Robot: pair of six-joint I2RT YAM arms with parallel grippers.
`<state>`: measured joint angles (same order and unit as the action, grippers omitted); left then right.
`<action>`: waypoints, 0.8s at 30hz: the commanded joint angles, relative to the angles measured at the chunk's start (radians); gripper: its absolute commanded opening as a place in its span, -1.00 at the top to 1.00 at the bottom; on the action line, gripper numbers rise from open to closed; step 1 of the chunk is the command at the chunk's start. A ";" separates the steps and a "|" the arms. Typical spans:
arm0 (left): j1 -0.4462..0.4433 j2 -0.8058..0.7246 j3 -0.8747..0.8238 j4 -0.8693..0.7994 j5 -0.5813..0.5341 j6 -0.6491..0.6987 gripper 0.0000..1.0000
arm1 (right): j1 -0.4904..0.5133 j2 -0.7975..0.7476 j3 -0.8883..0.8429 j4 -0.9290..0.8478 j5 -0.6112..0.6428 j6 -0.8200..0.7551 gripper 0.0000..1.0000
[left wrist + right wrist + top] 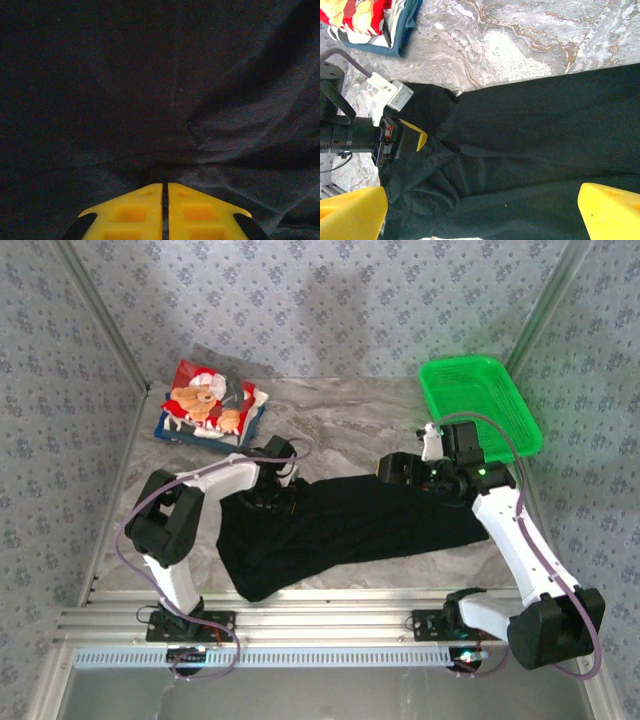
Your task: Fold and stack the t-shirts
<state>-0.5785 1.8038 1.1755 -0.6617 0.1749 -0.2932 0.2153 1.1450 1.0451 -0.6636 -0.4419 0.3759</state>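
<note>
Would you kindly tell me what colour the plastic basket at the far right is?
The basket is bright green, clearest in the top external view.

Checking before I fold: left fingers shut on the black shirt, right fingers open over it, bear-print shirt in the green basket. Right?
Not quite. The top view shows the bear-print shirt on the table at far left, well apart from the green basket. The rest holds: left fingers shut on the black shirt, right fingers open over it.
</note>
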 commanded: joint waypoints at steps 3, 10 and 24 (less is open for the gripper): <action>-0.072 -0.095 -0.014 -0.038 -0.026 0.024 0.89 | -0.017 -0.013 0.005 -0.020 0.004 -0.013 -1.00; -0.194 -0.197 -0.101 -0.022 -0.068 0.000 0.89 | -0.034 -0.003 -0.005 -0.014 0.013 -0.011 -1.00; -0.382 -0.294 -0.241 0.075 0.049 -0.057 0.55 | -0.054 0.055 -0.026 -0.026 0.035 -0.007 -1.00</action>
<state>-0.9421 1.5574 0.9489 -0.6025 0.1661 -0.3267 0.1696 1.1931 1.0351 -0.6643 -0.4267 0.3759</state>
